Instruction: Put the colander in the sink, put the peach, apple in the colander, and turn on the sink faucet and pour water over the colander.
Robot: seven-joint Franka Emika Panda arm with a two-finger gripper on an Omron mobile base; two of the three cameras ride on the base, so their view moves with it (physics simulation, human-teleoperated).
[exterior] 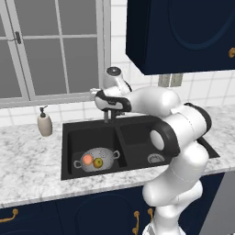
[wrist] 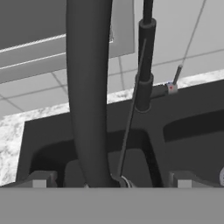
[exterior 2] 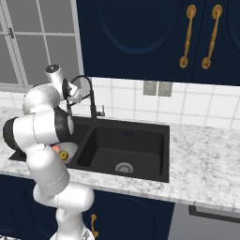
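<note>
White marbled counter (exterior: pixel 32 156), black sink (exterior: pixel 73 133)

Navy cabinets (exterior 2: pixel 140 37) with brass handles (exterior 2: pixel 188 35) hang over white wall tiles (exterior 2: pixel 197 105); a grey-paned window (exterior: pixel 50 48) faces the marbled tabletop (exterior 2: pixel 206 159).

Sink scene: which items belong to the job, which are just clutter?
Job: colander in the left basin of the sink, holding peach and apple; sink faucet; open claw at the faucet.

Clutter: soap dispenser, wall outlets.
</note>
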